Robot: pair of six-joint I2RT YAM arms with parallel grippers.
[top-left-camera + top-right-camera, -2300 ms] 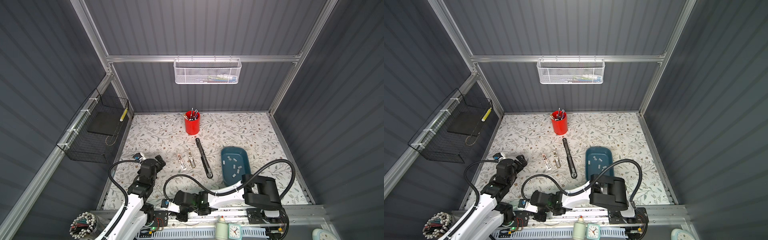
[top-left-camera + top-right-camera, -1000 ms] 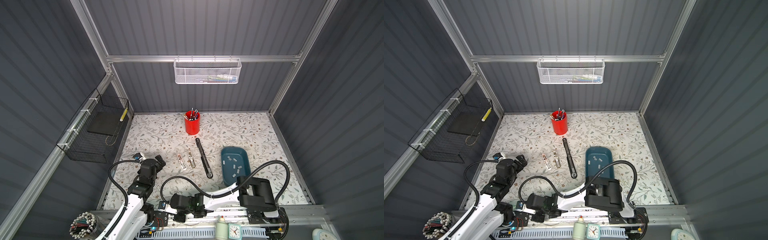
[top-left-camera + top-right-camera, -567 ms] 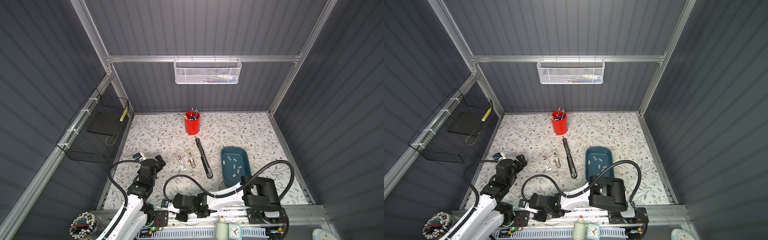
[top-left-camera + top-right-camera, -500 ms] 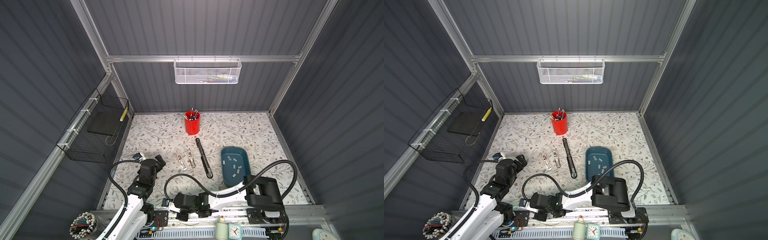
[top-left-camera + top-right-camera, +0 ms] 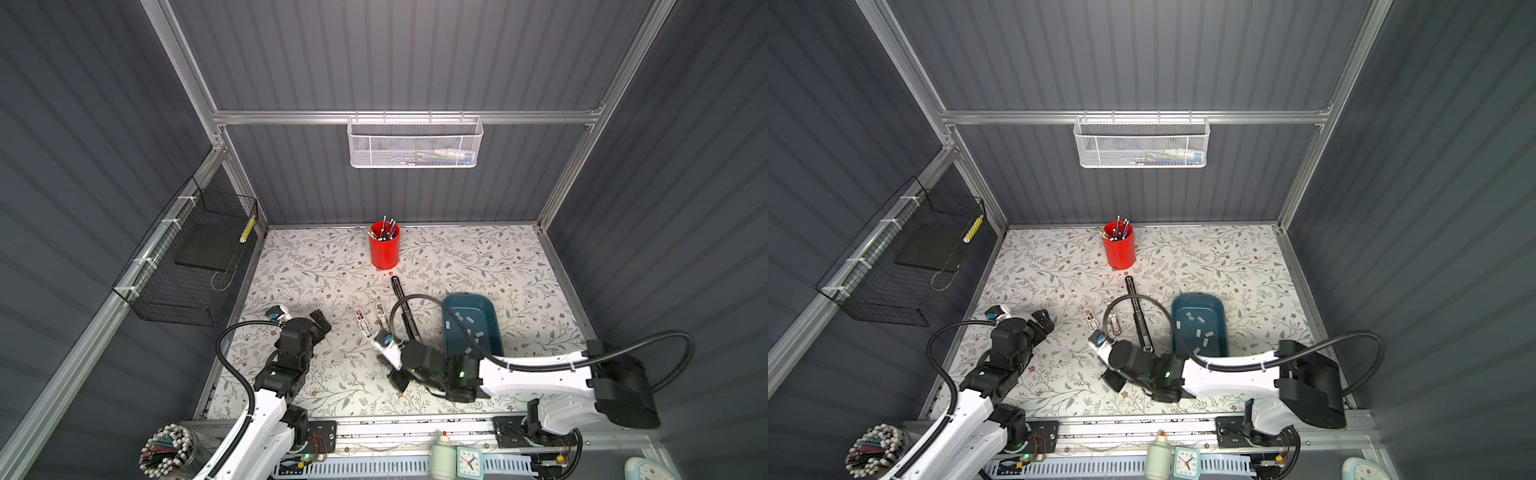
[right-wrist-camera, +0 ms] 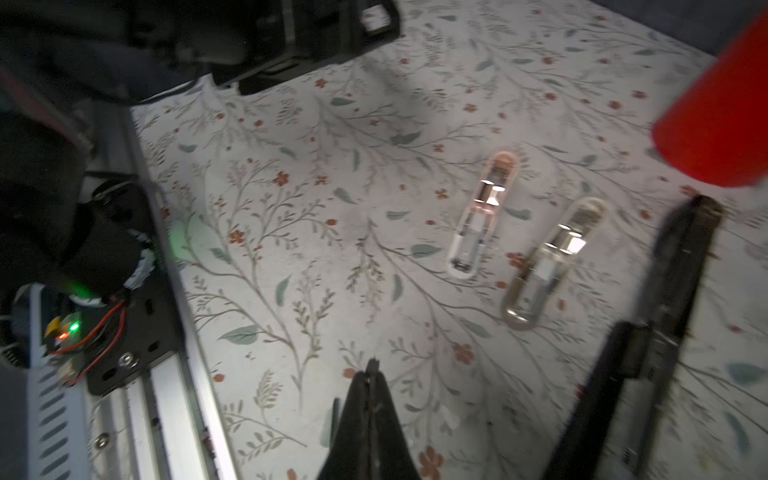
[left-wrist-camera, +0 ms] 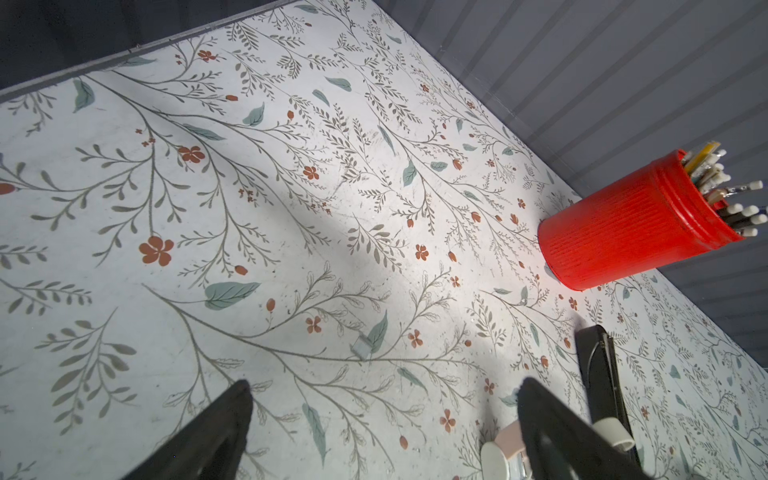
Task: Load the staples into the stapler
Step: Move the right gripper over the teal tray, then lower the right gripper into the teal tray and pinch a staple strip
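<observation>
The stapler (image 5: 409, 320) (image 5: 1140, 320) is a long black bar lying flat mid-table; it also shows in the wrist views (image 7: 602, 382) (image 6: 673, 282). Several staples (image 5: 469, 330) (image 5: 1198, 332) lie in a blue tray (image 5: 494, 316) to its right. One loose strip (image 7: 360, 347) lies on the mat ahead of my left gripper (image 7: 384, 386) (image 5: 322, 322), which is open and empty, left of the stapler. My right gripper (image 6: 374, 368) (image 5: 397, 382) is shut, well above the mat in front of the stapler. A tiny nub shows at its tip; I cannot tell what it is.
Two small translucent stapler-like pieces, one pinkish (image 5: 362, 322) (image 6: 482, 220) and one clear (image 5: 381, 313) (image 6: 548, 266), lie left of the stapler. A red pencil cup (image 5: 384, 249) (image 7: 623, 232) stands at the back. The front rail (image 6: 174, 399) is near the right gripper.
My right arm has swung from the front rail to the right and further back, toward the stapler, jaws now shut. The left arm has not moved.
</observation>
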